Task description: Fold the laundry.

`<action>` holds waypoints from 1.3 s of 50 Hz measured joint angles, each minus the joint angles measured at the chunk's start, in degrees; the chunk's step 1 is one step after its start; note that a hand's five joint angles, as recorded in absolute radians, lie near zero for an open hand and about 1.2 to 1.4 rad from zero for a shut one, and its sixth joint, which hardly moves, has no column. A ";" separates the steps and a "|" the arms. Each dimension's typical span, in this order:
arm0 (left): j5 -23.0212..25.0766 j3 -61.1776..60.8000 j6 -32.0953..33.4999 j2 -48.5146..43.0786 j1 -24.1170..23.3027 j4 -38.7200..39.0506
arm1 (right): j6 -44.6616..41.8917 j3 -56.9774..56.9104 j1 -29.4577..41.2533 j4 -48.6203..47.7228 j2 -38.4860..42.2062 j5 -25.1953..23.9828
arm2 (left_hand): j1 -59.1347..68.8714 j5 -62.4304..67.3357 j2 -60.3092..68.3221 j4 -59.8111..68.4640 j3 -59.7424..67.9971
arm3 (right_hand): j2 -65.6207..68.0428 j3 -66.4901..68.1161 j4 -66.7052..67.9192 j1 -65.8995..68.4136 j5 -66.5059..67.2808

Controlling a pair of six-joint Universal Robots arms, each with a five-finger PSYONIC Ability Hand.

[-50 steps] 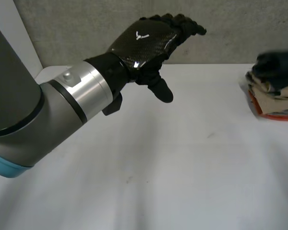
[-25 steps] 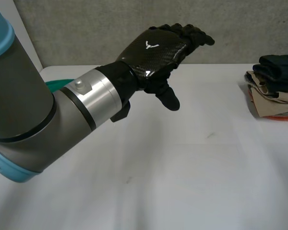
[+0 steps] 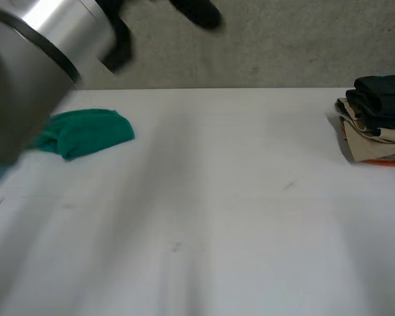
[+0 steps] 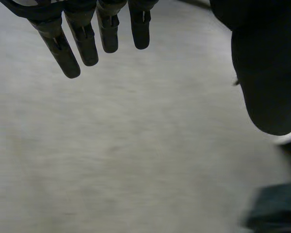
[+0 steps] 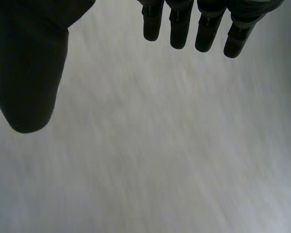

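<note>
Since half a second back, my left arm has swung up and away. My left hand now rides high over the far side of the table. The green cloth, mostly hidden under the arm before, lies uncovered. The stack of folded clothes has stayed put.

Left fingers: straight, thumb held wide, nothing in them, bare table below.

Right hand: fingers straight, thumb apart, nothing held, bare table under the fingertips.

The cloth lies crumpled on the table, well apart from my left fingers and closer to the arm than to the hand. The stack is well apart from my left fingers too, off toward my right side.
</note>
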 measured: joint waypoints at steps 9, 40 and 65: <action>-4.51 1.36 6.41 -3.82 18.48 -7.57 | 4.48 22.75 20.44 -6.46 -8.08 -14.78 | 0.00 0.00 0.00 0.00 0.00 | 0.00 0.00 0.00 -0.03 0.00; -1.28 9.52 37.33 -50.08 32.64 7.45 | -9.49 56.91 27.90 -2.19 -3.26 -13.70 | 13.23 12.08 12.91 11.84 11.53 | 0.00 0.00 0.00 -0.03 0.00; -12.66 -18.11 19.65 -11.08 13.14 21.38 | -9.32 56.72 26.80 -2.65 -5.80 -11.49 | 50.29 53.80 56.00 55.77 54.36 | 0.00 0.00 0.00 -0.03 0.00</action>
